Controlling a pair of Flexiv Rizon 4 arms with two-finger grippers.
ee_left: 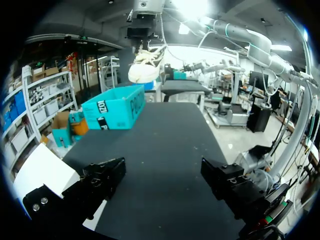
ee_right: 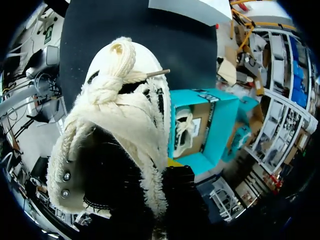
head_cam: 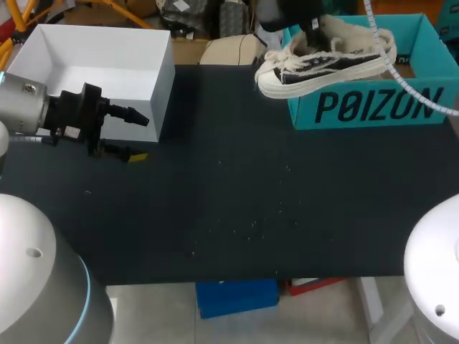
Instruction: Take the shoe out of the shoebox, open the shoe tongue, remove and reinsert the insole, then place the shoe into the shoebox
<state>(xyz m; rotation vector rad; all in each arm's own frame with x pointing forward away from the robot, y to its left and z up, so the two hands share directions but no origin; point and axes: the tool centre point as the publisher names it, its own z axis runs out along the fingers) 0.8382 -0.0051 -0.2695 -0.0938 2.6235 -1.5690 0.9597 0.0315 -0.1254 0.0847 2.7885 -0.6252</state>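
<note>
1. Right gripper (head_cam: 314,34) is closed on the shoe (head_cam: 326,63) at its fleecy collar. Its fingers are almost shut together.
2. That shoe hangs over the near left part of the shoebox (head_cam: 373,107), which sits at the tabletop's (head_cam: 251,208) far right corner. Its toe points toward the left edge and its sole is tilted.
3. A second shoe (ee_right: 185,125) lies inside the shoebox.
4. As I judge it, the step in hand is putting the shoe into the shoebox. Its sole should pass well above the box wall. It is best set down flat in the shoebox, beside the other shoe.
5. Left gripper (head_cam: 135,135) is spread wide and holds nothing. It hovers near the left edge, just beside the white box (head_cam: 161,93) at the far left corner.
</note>
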